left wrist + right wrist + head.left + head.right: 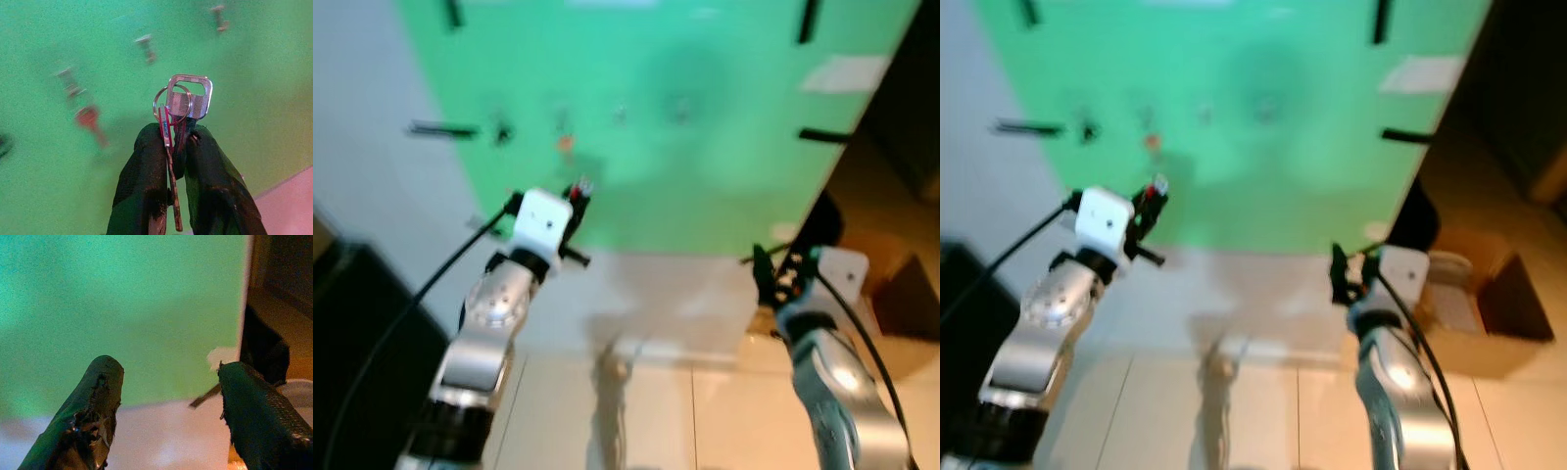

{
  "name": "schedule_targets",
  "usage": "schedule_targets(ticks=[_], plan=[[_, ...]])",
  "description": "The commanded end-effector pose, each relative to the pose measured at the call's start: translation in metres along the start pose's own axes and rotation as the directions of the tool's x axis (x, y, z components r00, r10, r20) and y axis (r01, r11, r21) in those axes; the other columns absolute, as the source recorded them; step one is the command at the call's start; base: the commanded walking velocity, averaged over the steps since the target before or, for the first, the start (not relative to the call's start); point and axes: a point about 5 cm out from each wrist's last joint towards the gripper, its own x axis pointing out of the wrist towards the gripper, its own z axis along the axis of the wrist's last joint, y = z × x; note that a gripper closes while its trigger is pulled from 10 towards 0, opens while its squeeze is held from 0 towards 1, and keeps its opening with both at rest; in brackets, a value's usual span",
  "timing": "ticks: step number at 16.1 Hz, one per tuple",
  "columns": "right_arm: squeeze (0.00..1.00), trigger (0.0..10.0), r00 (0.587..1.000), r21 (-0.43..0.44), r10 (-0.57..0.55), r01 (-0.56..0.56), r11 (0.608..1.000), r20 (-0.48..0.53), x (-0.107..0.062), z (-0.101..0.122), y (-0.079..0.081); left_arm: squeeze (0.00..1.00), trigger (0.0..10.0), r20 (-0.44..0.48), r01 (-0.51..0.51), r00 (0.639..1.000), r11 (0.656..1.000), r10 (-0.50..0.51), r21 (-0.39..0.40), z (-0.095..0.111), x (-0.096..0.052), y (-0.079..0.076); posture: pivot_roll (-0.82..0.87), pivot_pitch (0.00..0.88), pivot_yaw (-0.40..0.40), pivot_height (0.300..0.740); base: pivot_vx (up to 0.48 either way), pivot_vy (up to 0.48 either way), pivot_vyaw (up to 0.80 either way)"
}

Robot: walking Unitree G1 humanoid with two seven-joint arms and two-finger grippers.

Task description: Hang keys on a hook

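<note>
Keys (183, 103) in left claw (176, 142), before green wall (705, 127)

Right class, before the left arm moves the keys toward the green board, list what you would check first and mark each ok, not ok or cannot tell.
1. Keys held firmly in the left gripper: ok, jaws shut on them.
2. Key ring showing above the fingers: ok.
3. A free hook ahead on the green board: ok, though blurred.
4. Ring lined up with that hook: not ok, it sits off to one side.
5. Right gripper out of the way: ok, open and low.
</note>
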Motion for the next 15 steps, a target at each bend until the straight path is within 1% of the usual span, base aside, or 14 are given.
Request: schedule_targets(ticks=[1, 3, 6, 7, 8, 9, 10, 11, 12, 13, 14, 15], plan=[[0.0, 10.0, 1.0, -0.001, -0.01, 0.01, 1.0, 0.021, 0.001, 0.004, -0.004, 0.0, 10.0, 0.029, 0.013, 0.999, 1.0, -0.014, 0.006, 0.006, 0.004, -0.001, -0.11, 0.0, 0.068, 0.74, 0.356, 0.0, 0.0], [0.0, 10.0, 1.0, -0.008, -0.004, 0.004, 1.0, 0.026, 0.002, 0.005, -0.004, 0.0, 10.0, 0.033, 0.015, 0.999, 1.0, -0.016, 0.009, 0.007, 0.005, -0.001, -0.11, 0.0, 0.068, 0.74, 0.354, 0.0, 0.0], [0.0, 10.0, 0.999, -0.012, 0.041, -0.041, 0.999, 0.027, 0.003, 0.006, 0.0, 0.0, 10.0, 0.036, 0.014, 0.999, 1.0, -0.014, 0.014, 0.008, 0.004, -0.001, -0.1, 0.0, 0.063, 0.74, 0.359, 0.0, 0.0], [0.0, 10.0, 0.997, -0.023, 0.075, -0.075, 0.997, 0.028, 0.004, 0.007, 0.002, 0.0, 10.0, 0.048, 0.008, 0.999, 1.0, -0.009, 0.01, 0.01, 0.003, 0.0, -0.1, 0.0, 0.06, 0.74, 0.0, 0.0, 0.0], [0.0, 10.0, 0.996, -0.027, 0.085, -0.084, 0.996, 0.027, 0.004, 0.007, 0.002, 0.0, 10.0, 0.054, 0.008, 0.999, 1.0, -0.009, 0.018, 0.011, 0.003, 0.0, -0.1, 0.0, 0.058, 0.74, 0.0, 0.0, 0.0], [0.0, 10.0, 0.993, -0.032, 0.113, -0.113, 0.993, 0.025, 0.003, 0.008, 0.001, 0.0, 10.0, 0.071, 0.019, 0.997, 0.998, -0.024, 0.063, 0.015, 0.003, -0.002, -0.11, 0.0, 0.054, 0.74, 0.0, 0.0, 0.0], [0.0, 10.0, 0.992, -0.037, 0.128, -0.127, 0.991, 0.024, 0.002, 0.008, 0.001, 0.0, 10.0, 0.077, 0.027, 0.996, 0.996, -0.034, 0.086, 0.016, 0.003, -0.003, -0.11, 0.0, 0.053, 0.74, 0.0, 0.0, 0.0], [0.0, 10.0, 0.985, -0.039, 0.17, -0.169, 0.985, 0.018, -0.002, 0.008, 0.001, 0.0, 10.0, 0.074, 0.044, 0.996, 0.991, -0.053, 0.126, 0.015, 0.004, -0.006, -0.12, 0.0, 0.05, 0.74, 0.0, 0.0, 0.0], [0.0, 10.0, 0.981, -0.042, 0.191, -0.19, 0.981, 0.012, -0.003, 0.008, 0.001, 0.0, 10.0, 0.066, 0.051, 0.996, 0.989, -0.061, 0.14, 0.014, 0.004, -0.007, -0.12, 0.0, 0.046, 0.74, 0.0, 0.0, 0.0], [0.0, 10.0, 0.974, -0.041, 0.228, -0.228, 0.973, 0.006, -0.006, 0.009, 0.001, 0.0, 10.0, 0.051, 0.073, 0.995, 0.981, -0.084, 0.182, 0.012, 0.006, -0.01, -0.13, 0.0, 0.044, 0.74, 0.0, 0.0, 0.0], [0.0, 10.0, 0.964, -0.023, 0.264, -0.264, 0.964, 0.008, -0.008, 0.013, -0.001, 0.0, 10.0, 0.037, 0.091, 0.994, 0.969, -0.102, 0.23, 0.013, 0.008, -0.013, -0.13, 0.0, 0.037, 0.74, 0.0, 0.0, 0.0], [0.0, 10.0, 0.96, -0.016, 0.279, -0.279, 0.96, 0.011, -0.008, 0.016, -0.002, 0.0, 10.0, 0.032, 0.097, 0.994, 0.961, -0.109, 0.257, 0.014, 0.01, -0.014, -0.14, 0.0, 0.037, 0.74, 0.0, 0.0, 0.0]])
